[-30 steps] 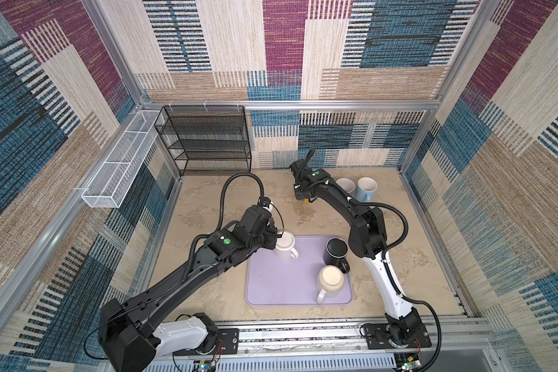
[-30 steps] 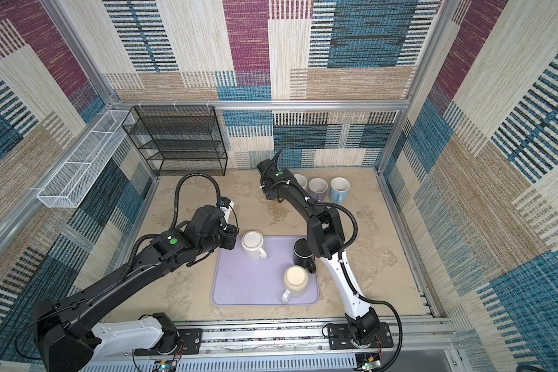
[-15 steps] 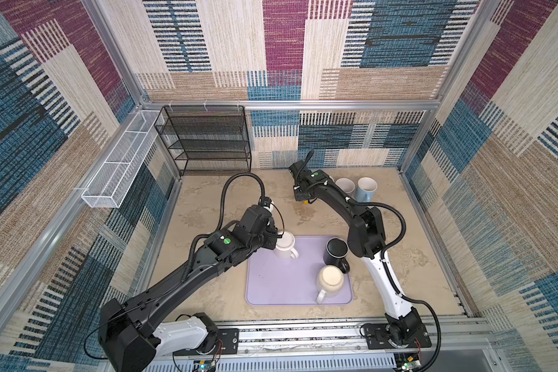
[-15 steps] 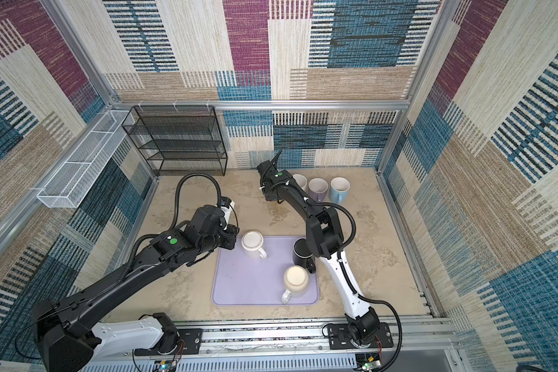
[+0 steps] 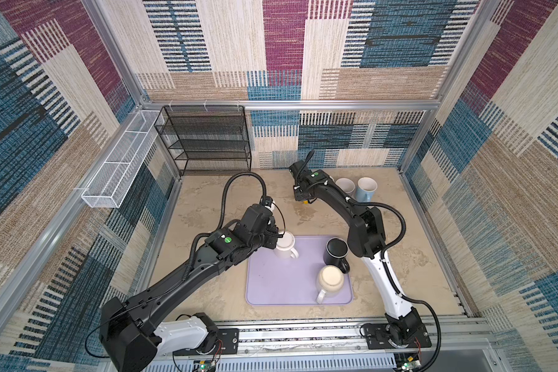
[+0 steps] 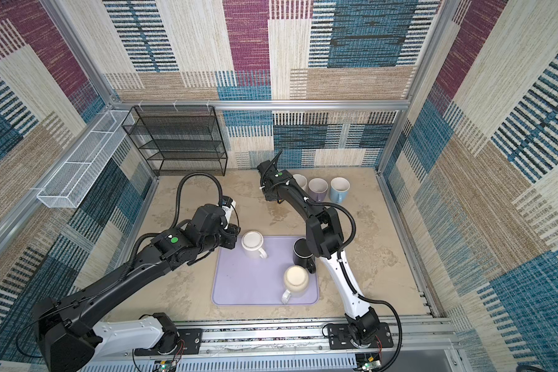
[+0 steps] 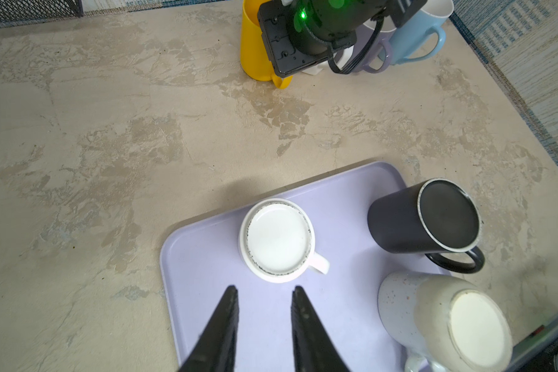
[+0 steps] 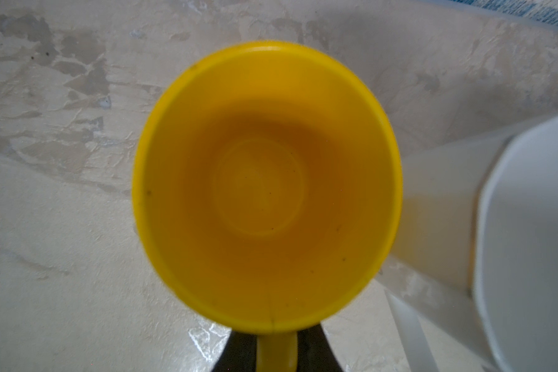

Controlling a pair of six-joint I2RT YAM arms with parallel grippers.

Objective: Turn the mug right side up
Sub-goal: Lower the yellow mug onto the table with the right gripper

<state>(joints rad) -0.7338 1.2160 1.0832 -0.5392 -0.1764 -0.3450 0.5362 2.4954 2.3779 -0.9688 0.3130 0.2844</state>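
Observation:
Three mugs stand upside down on the purple tray: a white mug, a black mug and a speckled cream mug. My left gripper hovers over the tray just short of the white mug, open, with nothing between its fingers. At the back of the table a yellow mug stands mouth up. My right gripper is shut on its handle. In both top views the right wrist covers most of the yellow mug.
A white mug, a lavender mug and a light blue mug stand upright at the back right, close to the yellow one. A black wire shelf stands at the back left. A white wire basket hangs on the left wall.
Both arms stay almost where they were. No mug has moved.

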